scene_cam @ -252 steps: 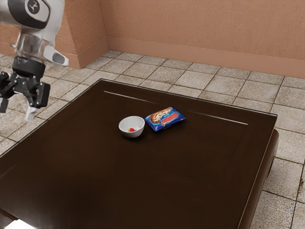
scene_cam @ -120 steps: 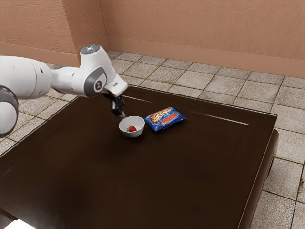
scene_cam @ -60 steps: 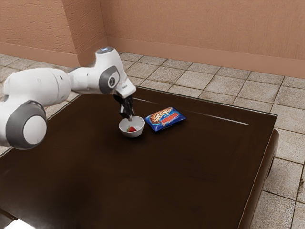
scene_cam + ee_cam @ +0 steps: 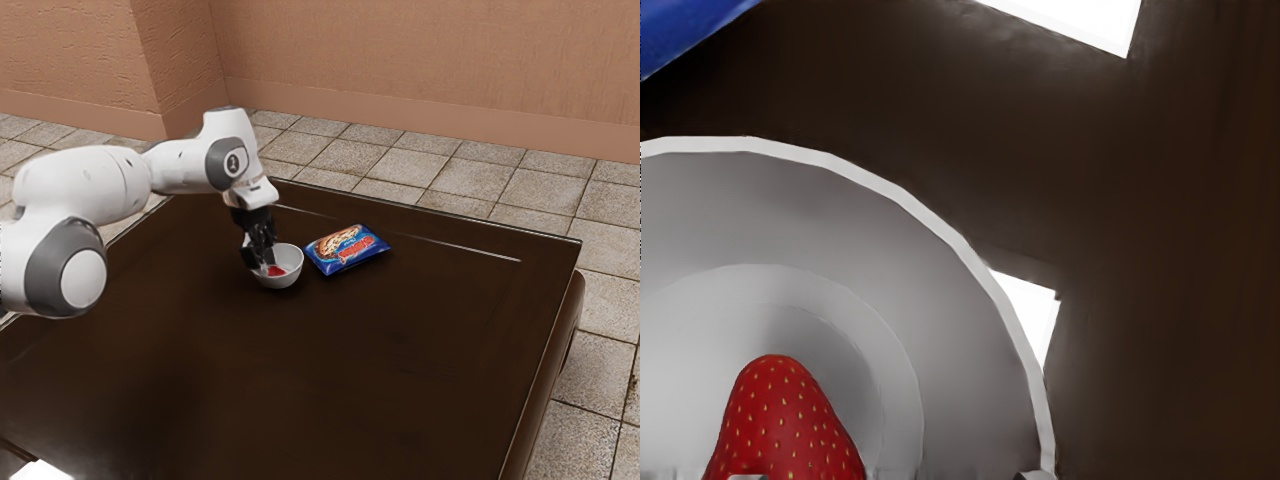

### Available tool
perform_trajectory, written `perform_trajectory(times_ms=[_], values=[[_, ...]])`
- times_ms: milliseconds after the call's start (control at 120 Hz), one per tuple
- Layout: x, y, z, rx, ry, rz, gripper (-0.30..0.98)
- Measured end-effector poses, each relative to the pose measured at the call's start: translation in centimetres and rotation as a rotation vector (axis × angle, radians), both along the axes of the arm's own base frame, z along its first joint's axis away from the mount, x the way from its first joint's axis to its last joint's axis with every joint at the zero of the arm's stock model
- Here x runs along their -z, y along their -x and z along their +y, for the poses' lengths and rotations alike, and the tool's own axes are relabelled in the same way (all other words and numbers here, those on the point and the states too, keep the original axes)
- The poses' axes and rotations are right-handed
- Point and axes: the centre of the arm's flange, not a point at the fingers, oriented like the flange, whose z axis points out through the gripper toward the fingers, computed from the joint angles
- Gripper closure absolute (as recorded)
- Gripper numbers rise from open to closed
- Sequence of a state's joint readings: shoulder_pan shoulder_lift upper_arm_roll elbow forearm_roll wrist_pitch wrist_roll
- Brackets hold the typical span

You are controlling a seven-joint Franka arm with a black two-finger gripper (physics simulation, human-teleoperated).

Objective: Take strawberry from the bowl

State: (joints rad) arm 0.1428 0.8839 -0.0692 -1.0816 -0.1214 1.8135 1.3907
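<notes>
As the exterior view records it, the gripper [image 4: 260,267] is pointed down, low at the bowl [image 4: 292,262], on the side toward the exterior view's left. Gripper condition: open, its fingers standing apart, with no grip on the fruit. Whether either finger touches the strawberry [image 4: 277,271] cannot be determined. The strawberry is located inside the bowl; the wrist view confirms red, seeded skin and a rounded, tapering end, surrounded by the bowl's pale inner wall. The bowl is white and upright on the dark table [image 4: 380,370]. Just beside it, toward the exterior view's right, a blue printed packet [image 4: 347,250] lies flat
</notes>
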Motion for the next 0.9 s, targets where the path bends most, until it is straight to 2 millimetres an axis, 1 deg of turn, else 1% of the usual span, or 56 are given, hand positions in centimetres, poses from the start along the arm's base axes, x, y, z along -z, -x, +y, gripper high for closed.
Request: perform_trajectory(times_ms=[92, 225, 283, 317, 475, 500, 542, 600, 675, 683, 717, 733, 833, 867, 900], values=[[1.1, -0.3, 0.6, -0.007, 0.003, 0.006, 0.14], [0.2, -2.1, 0.6, -0.004, -0.002, -0.055, 0.1], [0.4, -2.8, 0.8, -0.006, -0.003, -0.074, 0.1], [0.6, -2.9, 0.9, -0.008, -0.002, -0.079, 0.14], [2.4, -3.4, 1.1, -0.01, 0.007, -0.086, 0.39], [2.6, -3.5, 1.2, -0.012, 0.009, -0.086, 0.41], [3.0, -3.5, 1.3, -0.013, 0.015, -0.087, 0.39], [3.1, -3.5, 1.4, -0.014, 0.023, -0.09, 0.41], [3.2, -3.6, 1.4, -0.013, 0.026, -0.095, 0.48], [3.1, -3.6, 1.4, -0.012, 0.027, -0.096, 0.49], [2.7, -3.6, 1.4, -0.011, 0.028, -0.1, 0.59], [2.5, -3.6, 1.4, -0.011, 0.028, -0.102, 0.61], [0.5, -3.6, 2.1, -0.019, 0.027, -0.12, 0.6], [-1.2, -3.6, 2.4, -0.023, 0.029, -0.137, 0.59], [-4.0, -3.1, 2.3, -0.023, 0.035, -0.152, 0.58]])
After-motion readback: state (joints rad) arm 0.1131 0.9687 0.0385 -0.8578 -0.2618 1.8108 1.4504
